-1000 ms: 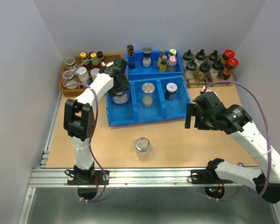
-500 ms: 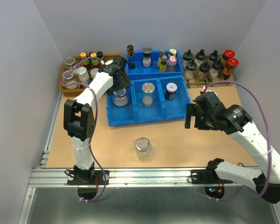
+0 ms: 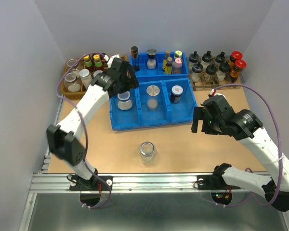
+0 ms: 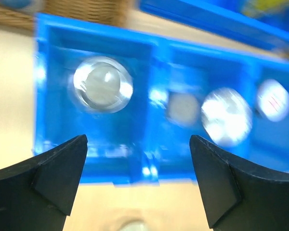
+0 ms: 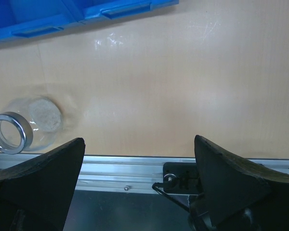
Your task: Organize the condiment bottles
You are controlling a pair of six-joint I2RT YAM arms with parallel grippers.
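- My left gripper (image 4: pixel 138 144) is spread wide and holds nothing, hovering above the blue bin (image 3: pixel 135 123).
- In its wrist view, a clear metal-rimmed jar (image 4: pixel 102 84) stands in the bin's left compartment at 11 o'clock. The silver-lidded jar (image 4: pixel 226 115) in the middle compartment and the dark jar (image 4: pixel 273 99) beyond it lie toward 2 o'clock, blurred.
- My right gripper (image 5: pixel 138 144) is also spread and empty, above the table (image 5: pixel 159 72).
- The second clear jar (image 5: pixel 19 127) stands on the table at 9 o'clock, apart from the bin.

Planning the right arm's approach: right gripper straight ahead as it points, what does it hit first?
Likely bare table: the open right gripper frames nothing else. The clear jar stands well left of that line. Depth is hard to judge.
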